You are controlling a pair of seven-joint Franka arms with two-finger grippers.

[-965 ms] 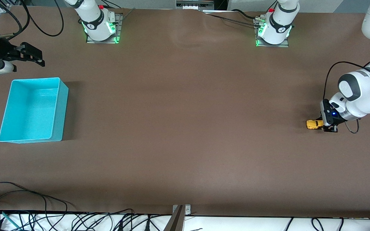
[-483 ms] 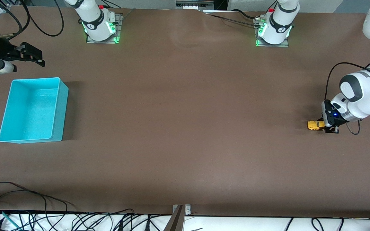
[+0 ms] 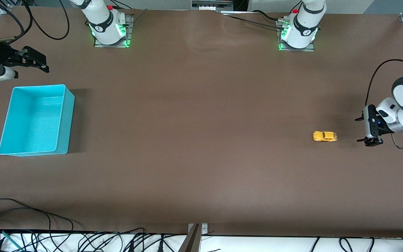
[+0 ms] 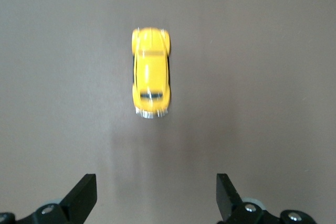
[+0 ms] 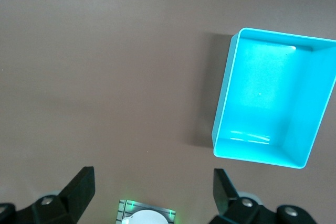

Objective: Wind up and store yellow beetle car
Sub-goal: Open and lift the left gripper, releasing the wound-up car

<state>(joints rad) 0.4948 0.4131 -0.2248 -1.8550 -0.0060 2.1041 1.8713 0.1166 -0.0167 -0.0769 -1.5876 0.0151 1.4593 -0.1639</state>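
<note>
While the yellow beetle car [image 3: 324, 136] stood on its wheels on the bare brown table [image 3: 201, 140], toward the left arm's end, your left gripper [image 3: 365, 130] had risen just beside it with nothing between its fingers. Those fingers [image 4: 84, 196] were spread wide, and a clear strip of tabletop lay between them and the car, so the toy was touched by nothing. In the left wrist view you could see the car [image 4: 151, 72] lengthwise, in line with the gap between the two fingertips, its outline a little smeared. It pointed along the table's length.

Your right gripper [image 3: 35, 61] waited up in the air at the right arm's end, over the tabletop beside the turquoise bin [image 3: 66, 119], its fingers [image 5: 79, 190] likewise wide apart and holding nothing. The bin stood upright on the table with no contents, well apart from the car, about half the length of the table between them. Cables [image 3: 30, 224] lay along the table's edge nearest the front camera.
</note>
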